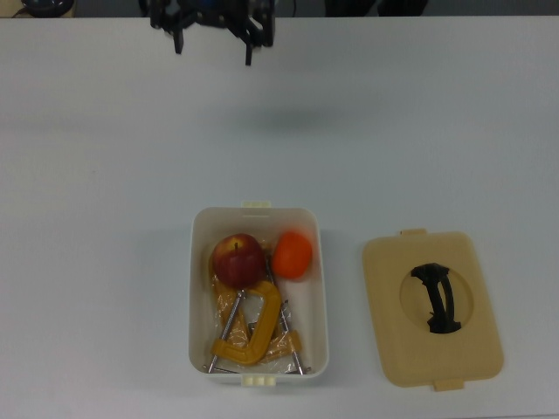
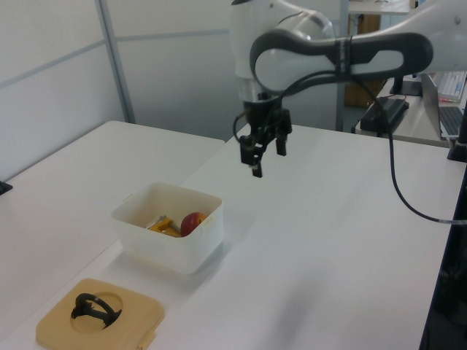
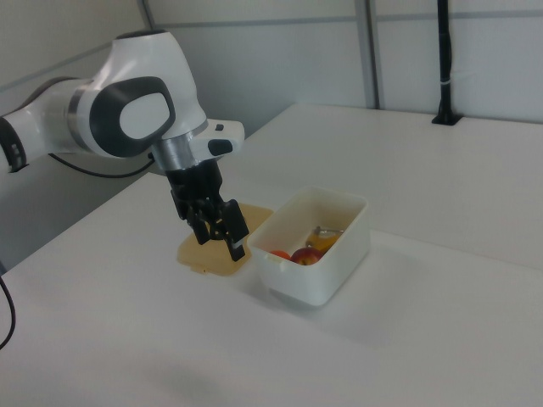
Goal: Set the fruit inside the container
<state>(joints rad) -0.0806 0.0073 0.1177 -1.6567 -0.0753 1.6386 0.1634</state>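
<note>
The white container [image 1: 258, 362] is seen standing on the white worktop [image 1: 96, 192], and both fruits are found inside it. In the top view the dark red apple [image 1: 238, 259] is placed at the end nearer the top edge, with the orange [image 1: 293, 255] just beside it on the top view's right — the two look close enough to touch. A yellow C-clamp [image 1: 249, 327] is laid in the remaining part of the container, below the fruit. The tan lid [image 1: 432, 307] with its black handle [image 1: 438, 298] is set flat on the worktop, apart from the container on the top view's right. The hand [image 2: 260, 152] is held in the air, well away from the container — its fingers are spread wide and nothing is gripped.
</note>
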